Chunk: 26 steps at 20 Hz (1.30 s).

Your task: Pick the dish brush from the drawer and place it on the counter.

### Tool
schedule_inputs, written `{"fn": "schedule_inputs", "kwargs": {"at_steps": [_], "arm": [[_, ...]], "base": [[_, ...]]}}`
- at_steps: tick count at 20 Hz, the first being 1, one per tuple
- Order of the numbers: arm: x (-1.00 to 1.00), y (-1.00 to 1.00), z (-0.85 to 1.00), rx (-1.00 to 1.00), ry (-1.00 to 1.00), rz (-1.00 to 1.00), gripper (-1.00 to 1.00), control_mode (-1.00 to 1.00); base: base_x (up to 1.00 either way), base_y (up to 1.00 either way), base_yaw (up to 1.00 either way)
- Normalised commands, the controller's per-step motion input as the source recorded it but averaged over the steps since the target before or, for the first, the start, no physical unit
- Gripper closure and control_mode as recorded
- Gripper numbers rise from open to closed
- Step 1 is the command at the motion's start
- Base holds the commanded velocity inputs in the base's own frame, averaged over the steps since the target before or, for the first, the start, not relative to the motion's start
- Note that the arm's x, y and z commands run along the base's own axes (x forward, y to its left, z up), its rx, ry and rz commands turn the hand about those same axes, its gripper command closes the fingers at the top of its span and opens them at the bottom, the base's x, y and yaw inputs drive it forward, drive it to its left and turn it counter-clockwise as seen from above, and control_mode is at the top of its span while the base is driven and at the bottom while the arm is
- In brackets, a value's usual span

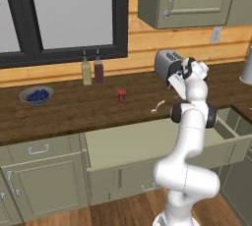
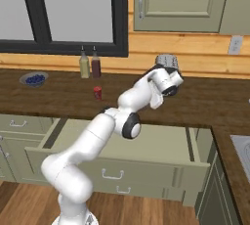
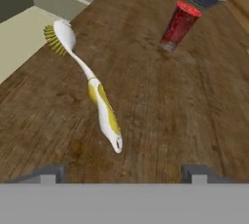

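Note:
The dish brush (image 3: 97, 96), with its white head, yellow bristles and pale-yellow handle, lies flat on the dark wood counter (image 3: 170, 101); it is a small pale streak (image 1: 157, 106) near the counter's (image 1: 74, 109) front edge. My gripper (image 3: 124, 174) hovers well above and to the right of the handle end, open, its fingertips (image 3: 51, 172) set wide apart with nothing between them. The hand (image 1: 176, 80) hangs over the counter (image 2: 210, 104) in front of the toaster. Below it, the wide sage-green drawer (image 1: 142, 144) stands pulled out (image 2: 161, 143). The arm covers the brush in the right base view.
A small red can (image 1: 121, 96) (image 3: 180, 26) stands left of the brush. A bowl of blueberries (image 1: 36, 95) and two bottles (image 1: 92, 69) sit farther left. A silver toaster (image 1: 166, 62) is behind the hand. The open drawer juts out below the counter edge.

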Motion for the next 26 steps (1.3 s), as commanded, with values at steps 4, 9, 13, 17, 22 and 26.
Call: {"fn": "schedule_inputs", "kwargs": {"at_steps": [4, 9, 13, 17, 22, 26], "arm": [[-1.0, 0.37, 0.01, -0.14, -0.6, -0.08, -1.0, -1.0], [-1.0, 0.72, -0.02, -0.22, -0.57, -0.09, -1.0, -1.0], [-1.0, 0.97, -0.26, -0.24, -0.48, -0.03, -1.0, -1.0], [-1.0, 0.86, 0.09, -0.19, -0.44, -0.03, -1.0, -1.0], [-1.0, 0.27, 0.8, -0.07, -0.54, -0.03, -1.0, -1.0], [-1.0, 0.24, 0.58, -0.09, -0.45, -0.02, -1.0, -1.0]], "base": [[0.0, 0.0, 0.0], [0.0, 0.0, 0.0], [0.0, 0.0, 0.0], [0.0, 0.0, 0.0], [0.0, 0.0, 0.0], [0.0, 0.0, 0.0]]}}
